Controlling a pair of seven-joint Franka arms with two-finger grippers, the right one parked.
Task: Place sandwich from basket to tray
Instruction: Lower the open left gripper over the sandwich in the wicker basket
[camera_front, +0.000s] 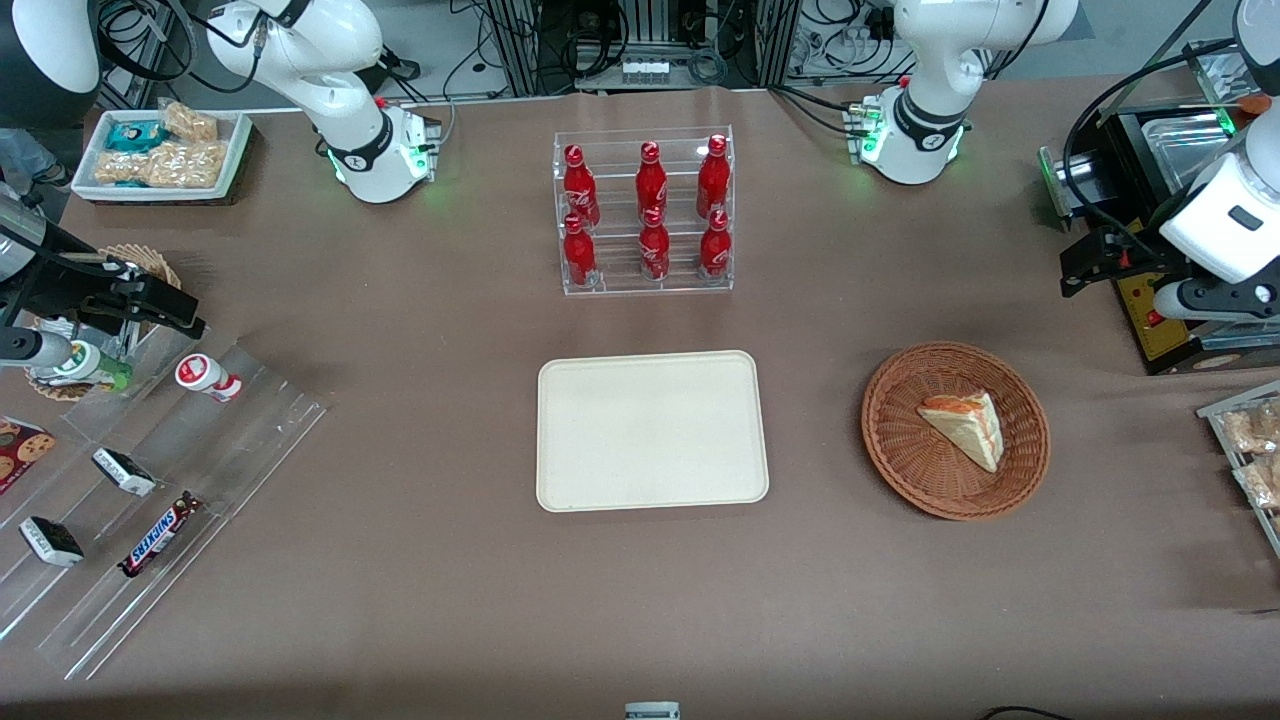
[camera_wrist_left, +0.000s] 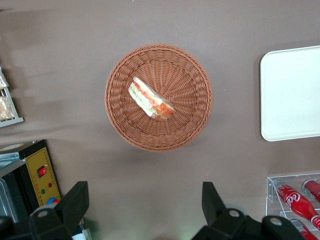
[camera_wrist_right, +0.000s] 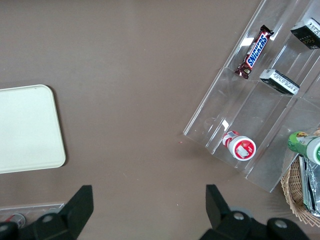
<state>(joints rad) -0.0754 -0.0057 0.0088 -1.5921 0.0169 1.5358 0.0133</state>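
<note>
The sandwich, a pale bread wedge with orange-red and green filling, lies in the round reddish-brown wicker basket. The cream-beige tray lies flat on the table beside the basket, toward the parked arm's end, with nothing on it. My left arm's gripper hangs above the table, farther from the front camera than the basket and clear of it. In the left wrist view the gripper is open and empty, with the sandwich, the basket and part of the tray below it.
A clear rack of red cola bottles stands farther from the front camera than the tray. A black appliance with a yellow panel and a rack of bagged snacks stand at the working arm's end. A clear stepped display holds snack bars at the parked arm's end.
</note>
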